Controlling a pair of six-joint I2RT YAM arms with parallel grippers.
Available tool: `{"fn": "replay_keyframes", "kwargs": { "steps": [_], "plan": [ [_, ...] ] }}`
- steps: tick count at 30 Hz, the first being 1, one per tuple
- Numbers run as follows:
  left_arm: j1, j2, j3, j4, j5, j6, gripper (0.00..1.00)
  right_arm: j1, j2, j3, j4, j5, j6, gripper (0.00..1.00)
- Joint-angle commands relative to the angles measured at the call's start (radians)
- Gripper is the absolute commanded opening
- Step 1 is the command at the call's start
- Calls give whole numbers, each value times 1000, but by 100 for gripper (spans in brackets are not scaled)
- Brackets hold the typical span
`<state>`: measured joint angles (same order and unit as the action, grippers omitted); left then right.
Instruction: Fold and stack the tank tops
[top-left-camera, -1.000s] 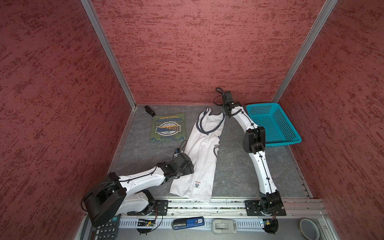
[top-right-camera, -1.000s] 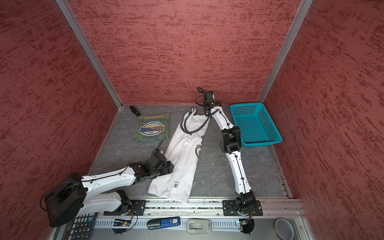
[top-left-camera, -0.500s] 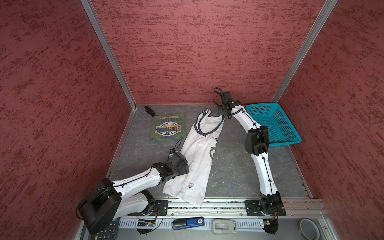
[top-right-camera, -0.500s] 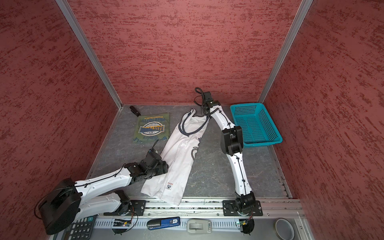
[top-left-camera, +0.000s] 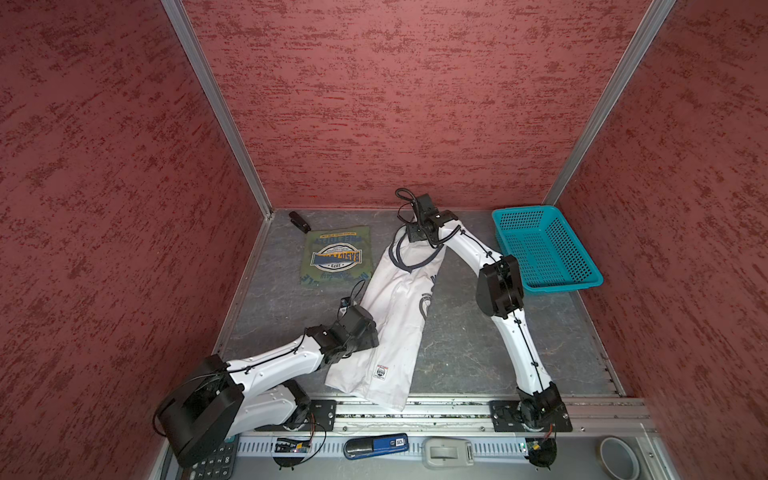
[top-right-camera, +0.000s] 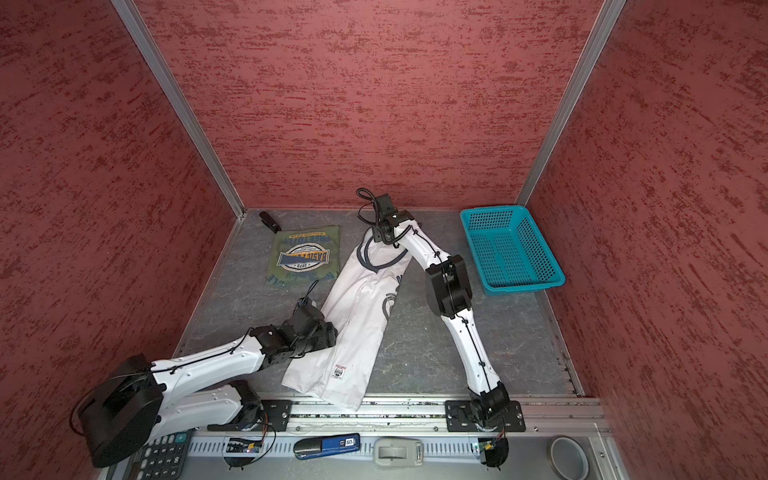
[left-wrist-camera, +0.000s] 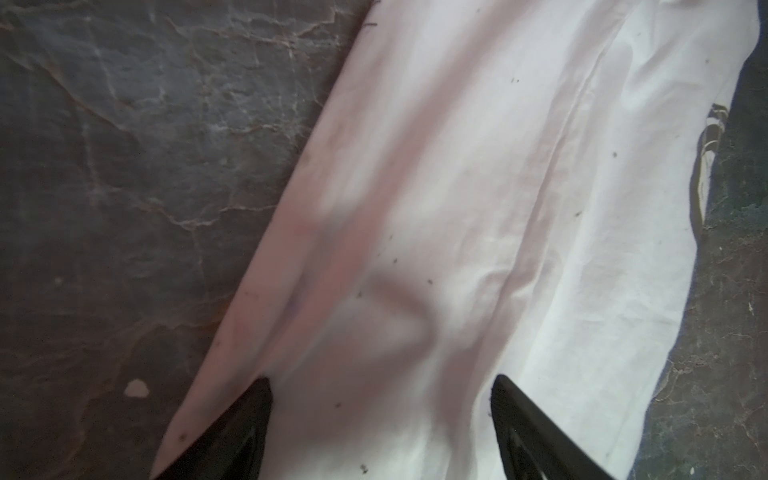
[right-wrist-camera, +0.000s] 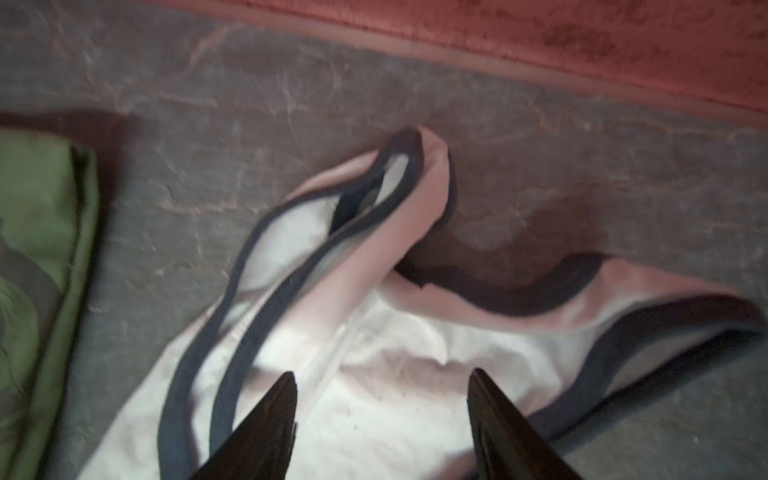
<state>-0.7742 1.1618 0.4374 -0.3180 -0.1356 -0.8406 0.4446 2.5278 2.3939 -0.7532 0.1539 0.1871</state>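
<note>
Left wrist view: the left tool (left-wrist-camera: 380, 381) stands with its jaws wide apart over the white tank top (left-wrist-camera: 457, 208), near the long edge that borders the bare bench (left-wrist-camera: 124, 166). It grips nothing.

Right wrist view: the right tool (right-wrist-camera: 382, 374) is also spread, its fingers above the strap end of the same garment, with no cloth pinched between them.

In both top views the white tank top lies as a narrow strip from 12 o'clock to 6 o'clock, with its hem over the front rail (top-left-camera: 457, 405). The right tool sits at 12 o'clock and the left tool at about 8 o'clock. This spacing probably lets you take the strip at two places and fold it across its length.

The olive tank top (top-left-camera: 336, 257) lies folded flat at 11 o'clock, badge up, just beside the white one. Treat it as the likely base of the stack.
</note>
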Motion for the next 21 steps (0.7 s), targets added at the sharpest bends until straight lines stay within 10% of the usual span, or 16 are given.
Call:
{"fn": "replay_keyframes", "kwargs": {
  "steps": [1, 21],
  "plan": [
    [-15, 52, -56, -45, 54, -30, 83, -25, 96, 97, -6, -29, 33, 65],
    [-63, 62, -108, -46, 65, -94, 83, -125, 330, 266, 31, -150, 142, 43]
  ]
}}
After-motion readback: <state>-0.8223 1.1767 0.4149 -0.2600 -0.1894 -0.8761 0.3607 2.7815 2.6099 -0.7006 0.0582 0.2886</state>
